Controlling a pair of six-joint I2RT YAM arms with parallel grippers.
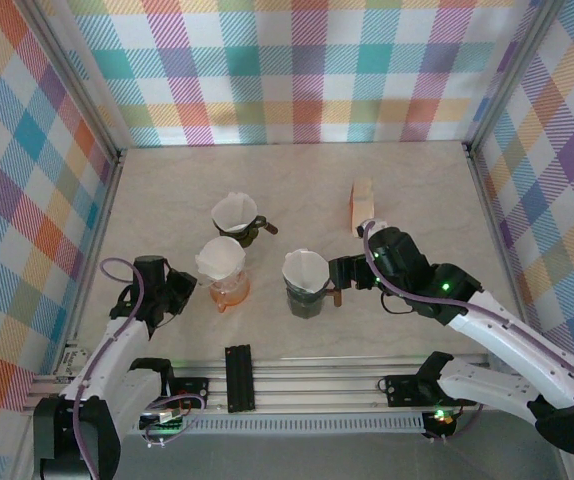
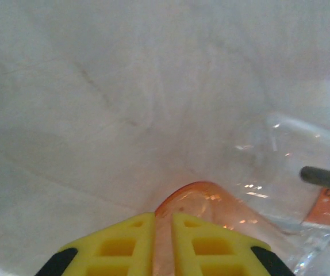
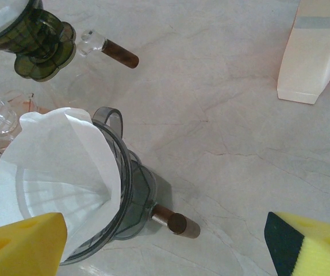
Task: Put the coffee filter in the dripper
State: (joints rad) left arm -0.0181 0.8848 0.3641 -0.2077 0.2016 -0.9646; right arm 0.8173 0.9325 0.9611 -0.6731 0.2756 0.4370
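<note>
Coffee filter point(image 3: 56, 167) sits opened inside the grey dripper point(image 3: 133, 201), one flap standing above the rim, so the placing looks done or nearly so; at most it may want pressing down evenly. The right pincer point(image 3: 165, 247) hangs just beside this dripper, fingers spread wide and holding nothing. Further left, the orange dripper point(image 1: 229, 290) and the dark green dripper point(image 1: 247, 232) each carry a white filter too. The left pincer point(image 2: 163, 230) is pressed almost together and seems to pinch the orange dripper's translucent edge, low over the pale counter point(image 1: 417, 180)
</note>
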